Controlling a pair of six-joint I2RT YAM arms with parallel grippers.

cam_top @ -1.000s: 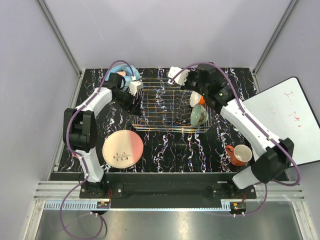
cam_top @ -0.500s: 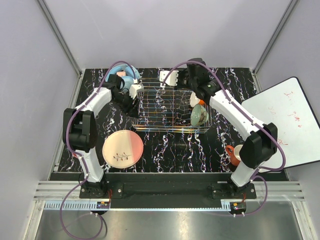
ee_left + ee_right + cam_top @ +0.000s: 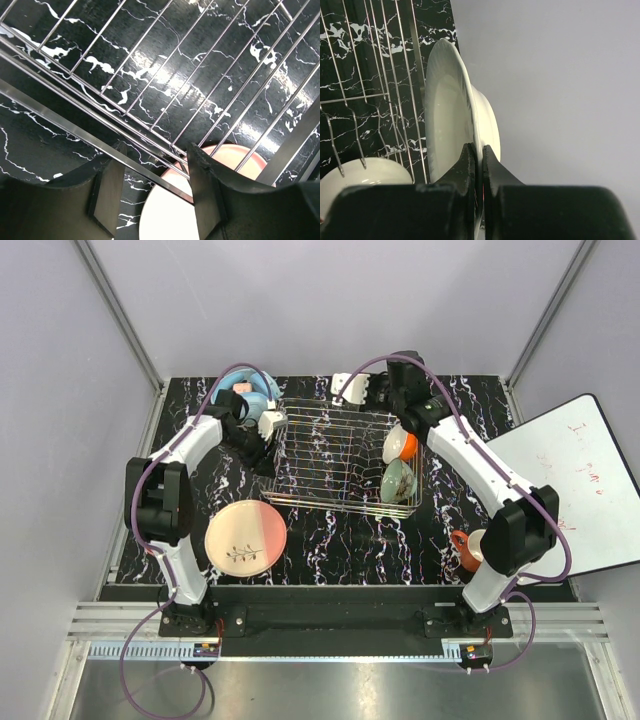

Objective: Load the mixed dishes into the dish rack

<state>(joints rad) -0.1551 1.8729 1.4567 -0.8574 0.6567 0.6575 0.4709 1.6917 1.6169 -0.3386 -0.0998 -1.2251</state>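
Observation:
The silver wire dish rack [image 3: 335, 455] stands mid-table. Inside it, at the right end, are the small white bowl [image 3: 397, 444] and the pale green bowl [image 3: 396, 480]. My right gripper [image 3: 375, 390] is at the rack's back edge. It is shut on the rim of the plain white plate [image 3: 447, 125], which it holds upright on edge. My left gripper [image 3: 263, 445] is open, with its fingers [image 3: 205, 192] on either side of the rack's left rim bar [image 3: 75, 120]. The pink-and-cream plate [image 3: 245, 537] lies flat at the front left. The orange-red mug [image 3: 478, 548] stands at the front right.
Blue dishes [image 3: 245, 390] with a pink thing on them lie at the back left, behind my left gripper. A white board [image 3: 575, 475] leans at the right edge. Grey walls close the back and sides.
My right gripper has shifted along the rack's back edge, left and then back right, with the white plate in it. The rack's left side has shifted slightly. My left gripper stays at the rim.

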